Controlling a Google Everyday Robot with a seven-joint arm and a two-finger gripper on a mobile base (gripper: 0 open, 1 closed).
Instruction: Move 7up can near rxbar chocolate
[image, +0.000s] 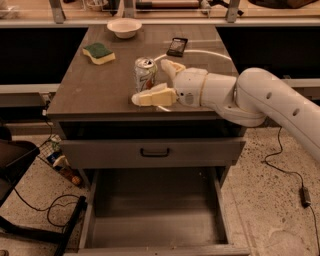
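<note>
As I look down on the bench (90, 102) through the one camera, the containers come first. One white bowl (124, 27) sits at the far edge, left of centre; I cannot tell what it holds. Under the top are two drawers: the upper drawer (150, 150) is closed and the lower drawer (155, 220) is pulled out, showing its grey floor.

One 7up can (145, 74) stands upright near the middle of the bench, a little toward the front edge. The gripper (150, 81) reaches in from the right edge with its fingers spread wide, and the can stands between them: one finger (152, 96) lies just in front of the can's base, the other just behind to its right.

One rxbar chocolate (177, 46) lies flat toward the far edge, behind the can. One green-and-yellow sponge (98, 52) lies toward the far left corner.
</note>
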